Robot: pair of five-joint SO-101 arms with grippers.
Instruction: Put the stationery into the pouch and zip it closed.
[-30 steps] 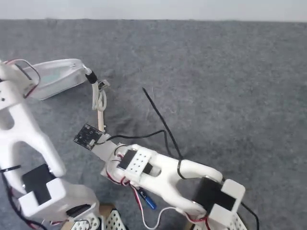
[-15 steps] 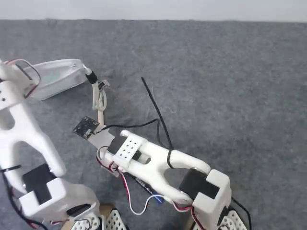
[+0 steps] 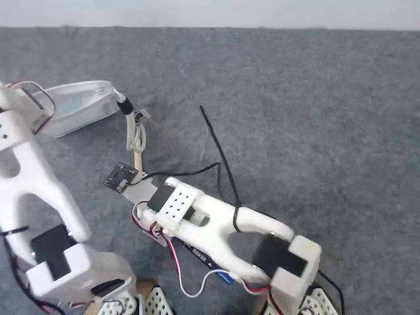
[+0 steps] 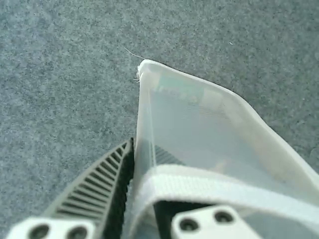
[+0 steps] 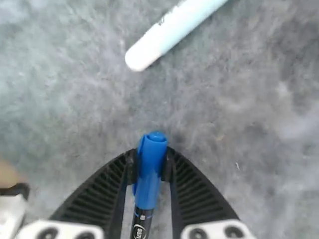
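While the left gripper (image 4: 143, 149) pinched the rim of the translucent white fabric pouch (image 4: 199, 124) at the far left, the right gripper (image 5: 149, 154) clamped a blue-capped pen (image 5: 148, 179). The pen probably needed carrying far and left, with its tip lowered well inside the mouth before release.

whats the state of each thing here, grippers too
pouch: rim pinched by left gripper, mouth looks open
left gripper: shut on pouch
blue pen: capped, clamped in right gripper
right gripper: shut on blue pen
white pen: lying loose on the table
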